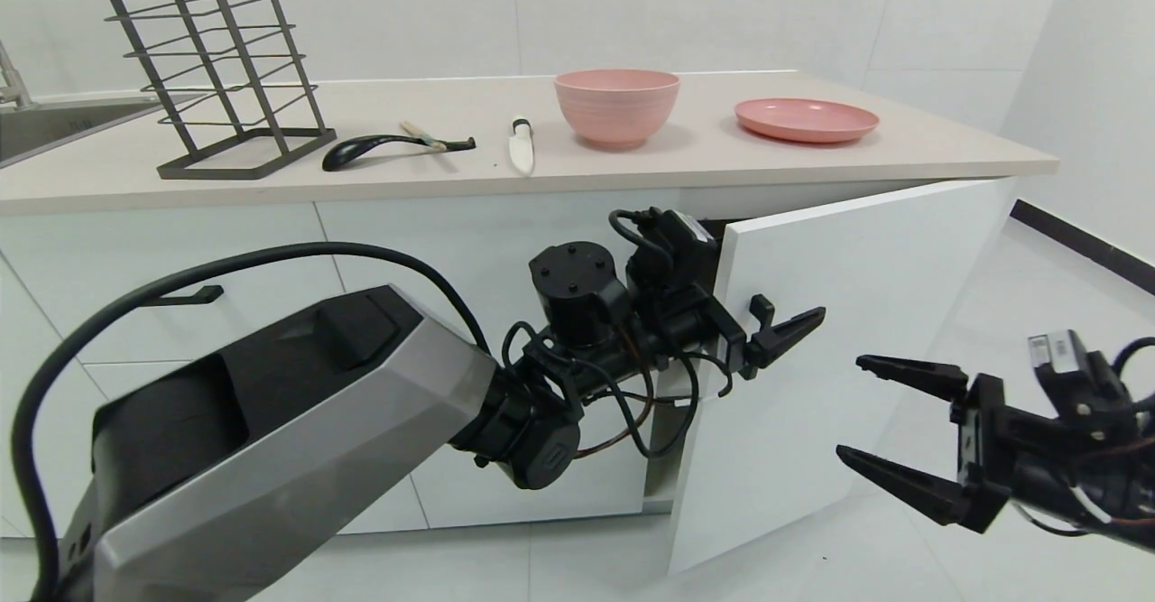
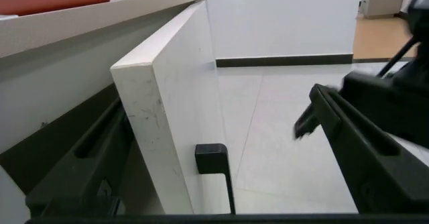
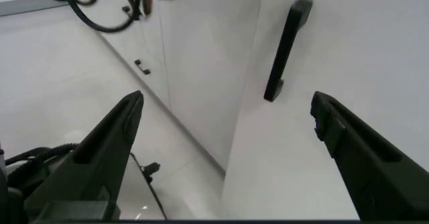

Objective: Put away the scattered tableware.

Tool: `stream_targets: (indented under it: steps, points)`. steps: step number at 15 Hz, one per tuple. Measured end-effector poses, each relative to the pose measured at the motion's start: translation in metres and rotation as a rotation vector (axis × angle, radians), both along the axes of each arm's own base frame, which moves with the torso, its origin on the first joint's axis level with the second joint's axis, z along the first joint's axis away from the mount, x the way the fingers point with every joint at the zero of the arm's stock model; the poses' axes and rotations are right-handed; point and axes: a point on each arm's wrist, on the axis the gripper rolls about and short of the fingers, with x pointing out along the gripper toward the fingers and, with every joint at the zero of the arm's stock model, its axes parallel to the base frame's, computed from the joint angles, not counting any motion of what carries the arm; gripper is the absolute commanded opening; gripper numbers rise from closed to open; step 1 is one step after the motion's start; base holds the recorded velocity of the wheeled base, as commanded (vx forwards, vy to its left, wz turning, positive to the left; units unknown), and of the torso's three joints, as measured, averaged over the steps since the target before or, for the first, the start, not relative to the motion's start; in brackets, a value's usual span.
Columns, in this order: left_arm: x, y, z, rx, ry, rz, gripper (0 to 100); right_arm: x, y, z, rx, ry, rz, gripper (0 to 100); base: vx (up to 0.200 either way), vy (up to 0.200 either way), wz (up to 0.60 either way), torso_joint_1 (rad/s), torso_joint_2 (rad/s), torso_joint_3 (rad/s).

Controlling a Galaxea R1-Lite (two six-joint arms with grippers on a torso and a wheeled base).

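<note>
Beige countertop (image 1: 812, 164) ran across the upper part of the head view, and the scattered tableware lay on it untouched. A pink bowl (image 1: 617, 106) sat at upper centre, with a pink plate (image 1: 806, 120) to its right and a white knife (image 1: 522, 144) and black spoon (image 1: 379, 146) to its left. A wire rack (image 1: 226, 69) stood at upper left.

Below the plate, a white cabinet door (image 1: 857, 331) stood partly open. The left gripper (image 1: 762, 327) was spread wide at centre frame, jaws straddling the door's free edge near its black handle (image 3: 287, 49), with neither finger plainly pressing. The right gripper (image 1: 853, 408) hung at lower right, also wide and empty, just off the door's outer face.

The step looked to be swinging the door open for storage. To do it well, the inner finger should probably push along the door's arc rather than straight out. The outer finger should keep off the handle, and the right arm would need to clear the door's path.
</note>
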Motion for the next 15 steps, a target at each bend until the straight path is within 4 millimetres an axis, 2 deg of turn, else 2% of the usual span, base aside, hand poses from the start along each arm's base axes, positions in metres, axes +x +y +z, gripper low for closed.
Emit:
stream_targets:
  steps: [3,5,8,10,15]
  points:
    - [-0.012,-0.003,-0.010,0.003,0.003,-0.023,100,-0.030,-0.005,0.031,0.005,-0.150,-0.063,100,0.000,0.000,0.00,0.000,0.00,0.000]
    - [-0.028,-0.012,-0.014,0.007,0.006,-0.061,100,-0.050,-0.008,0.050,0.013,-0.269,-0.089,100,0.000,0.000,0.00,0.000,0.00,0.000]
    - [-0.047,-0.025,-0.017,0.014,0.010,-0.114,100,-0.068,-0.011,0.070,0.021,-0.401,-0.114,100,0.000,0.000,0.00,0.000,0.00,0.000]
    - [-0.053,-0.030,-0.017,0.011,0.007,-0.131,100,-0.072,-0.013,0.078,0.021,-0.453,-0.134,100,0.000,0.000,0.00,0.000,0.00,0.000]
    - [-0.086,-0.054,-0.017,0.001,0.003,-0.223,100,-0.060,-0.021,0.118,0.024,-0.610,-0.211,100,0.000,0.000,0.00,0.000,0.00,0.000]
